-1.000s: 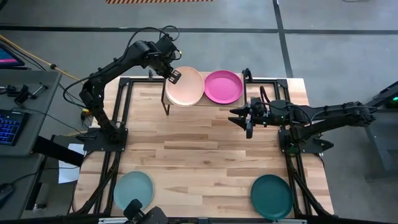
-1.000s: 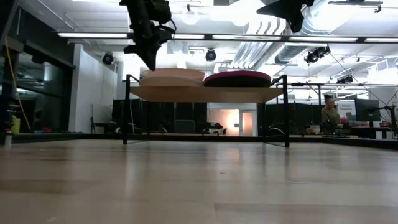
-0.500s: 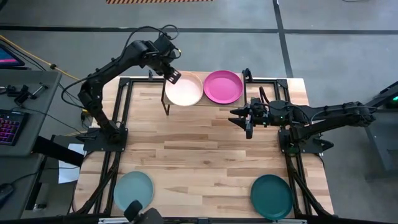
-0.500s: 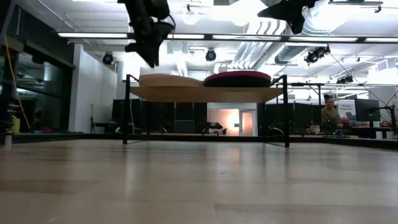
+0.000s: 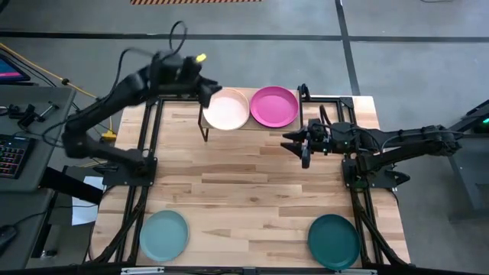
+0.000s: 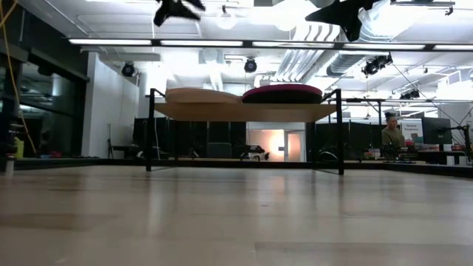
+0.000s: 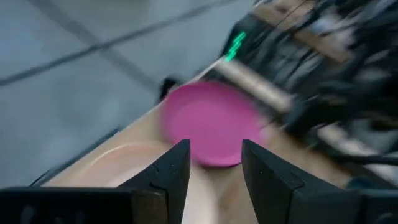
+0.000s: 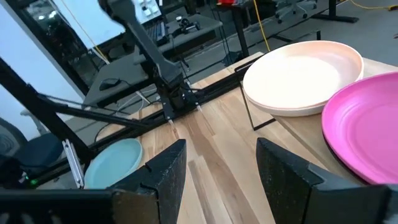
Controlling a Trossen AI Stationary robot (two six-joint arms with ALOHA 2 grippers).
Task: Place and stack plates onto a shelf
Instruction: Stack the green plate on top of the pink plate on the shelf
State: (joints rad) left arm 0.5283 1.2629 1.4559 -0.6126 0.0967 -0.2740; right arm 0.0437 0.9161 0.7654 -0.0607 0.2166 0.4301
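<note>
While both arms hang above the bench, two plates sit side by side on the shelf at its far edge.

Seen from above, the peach plate lies on the left half of the shelf and the magenta pink plate on the right half, rims touching or nearly so. The left pincer hovers just beside the peach plate's left rim, blurred, its fingers spread apart and holding nothing. Further right, the right pincer hangs over the bench near the shelf's right end, fingers wide and empty. At the near edge, well apart from the shelf, a pale blue-green plate lies on the left and a dark teal plate on the right. A keyboard sits on a side desk far left.
</note>
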